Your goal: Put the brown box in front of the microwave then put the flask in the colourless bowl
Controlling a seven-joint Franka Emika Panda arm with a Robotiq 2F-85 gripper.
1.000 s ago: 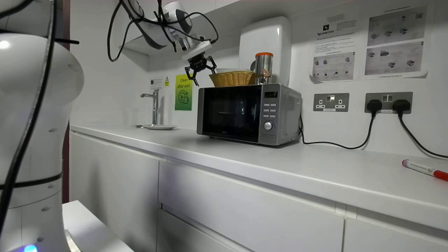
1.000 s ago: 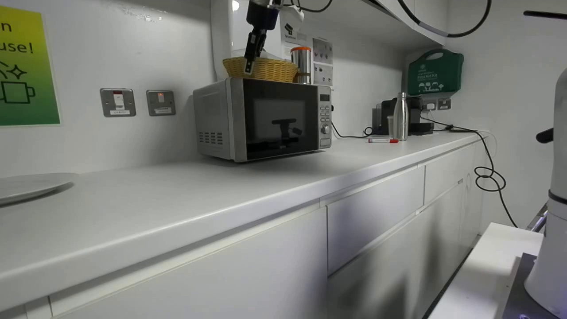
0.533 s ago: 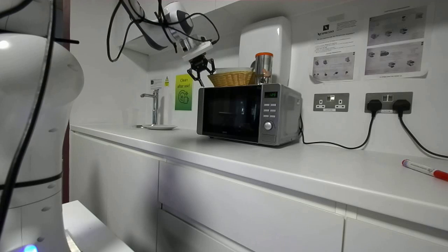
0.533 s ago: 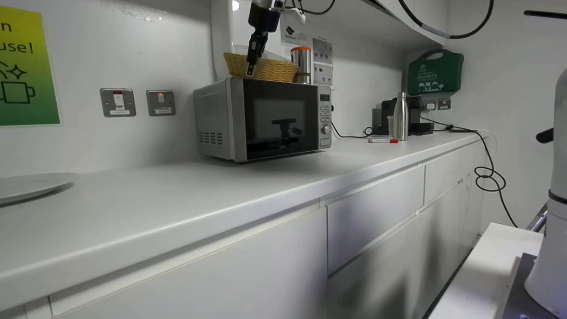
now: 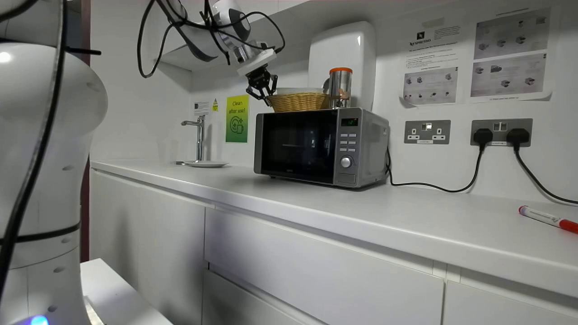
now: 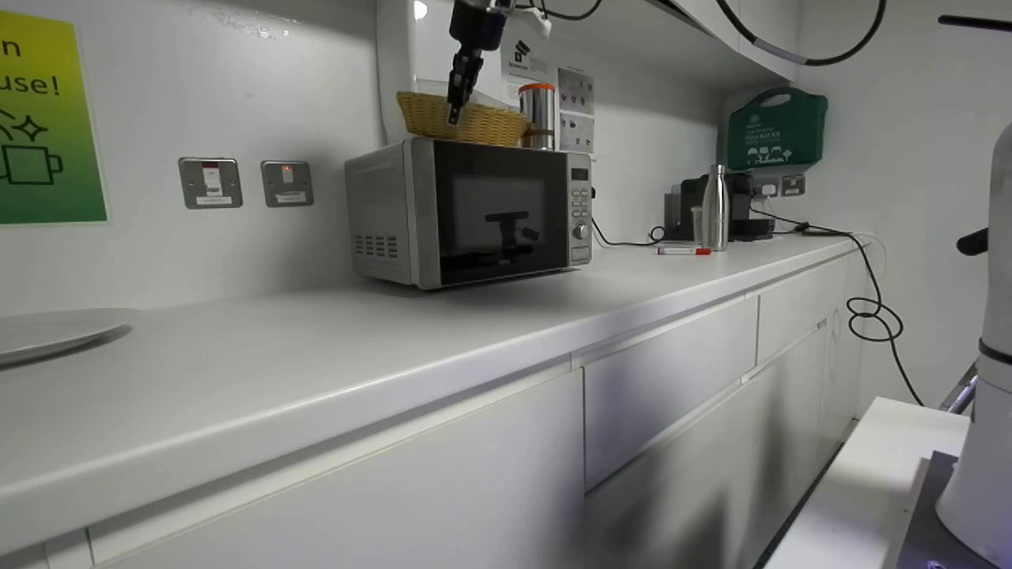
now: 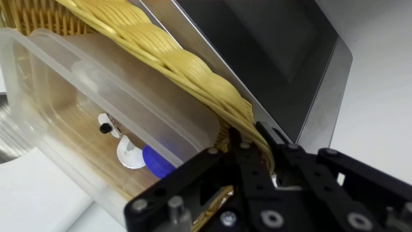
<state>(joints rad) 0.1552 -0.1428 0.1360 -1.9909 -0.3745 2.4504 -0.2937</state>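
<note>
The basket (image 5: pixel 300 103) (brown box) sat atop microwave (image 5: pixel 298 146), long side running along its top front edge. The gripper (image 7: pixel 250 132) was clenched on basket's wall nr the end away from the ctrl panel: rim pinched btwn fingers (image 7: pixel 272 133), one inside, one outside. In basket sat clear tub (image 7: pixel 128 93), its rim higher than basket's; narrow gap btwn tub & wall where inner finger stood. Upright canister (image 6: pixel 538 118) w/ orange lid just beside basket's other end, can't tell if touching. Behind rose white panel (image 5: pixel 342 58); wall cupboards (image 6: pixel 688 63) hung overhead in an exterior view.

In front of door, a strip of counter (image 5: pixel 406 207) ran out to its front edge, below & fwd of basket. Past microwave's plain side, more counter, then plate (image 6: pixel 63 332) & tap (image 5: pixel 199 140), well apart from basket. Ctrl-panel side: cord (image 5: pixel 451 191) running to wall socket (image 5: pixel 500 135), marker (image 5: pixel 548 219) lying flat, silver flask (image 6: pixel 716 209) upright nr dark machine (image 6: pixel 747 194); marker & flask both well apart from microwave.
</note>
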